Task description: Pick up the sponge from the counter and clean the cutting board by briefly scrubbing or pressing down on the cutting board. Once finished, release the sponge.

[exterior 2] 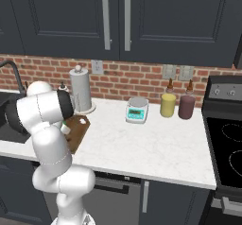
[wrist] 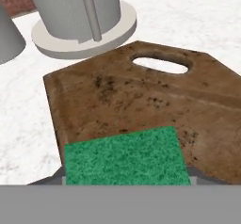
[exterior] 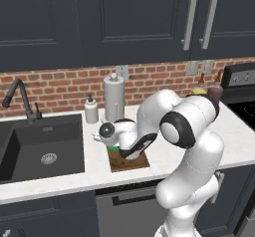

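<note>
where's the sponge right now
In the hand view the sponge lies green side up over the cutting board, opposite its handle hole, with the paper towel holder beyond.

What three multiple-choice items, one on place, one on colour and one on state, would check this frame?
1. Where is the sponge?
A. in the sink
B. over the cutting board
C. beside the kitchen scale

2. What colour is the sponge's top?
A. green
B. blue
C. red

3. How does the gripper stand?
A. wide open, nothing in it
B. closed on the sponge
C. closed on the paper towel holder

Answers:
1 B: the hand view shows it above the stained board.
2 A: the top face is plainly green.
3 B: the sponge sits between the fingertips at the bottom of the hand view.
</note>
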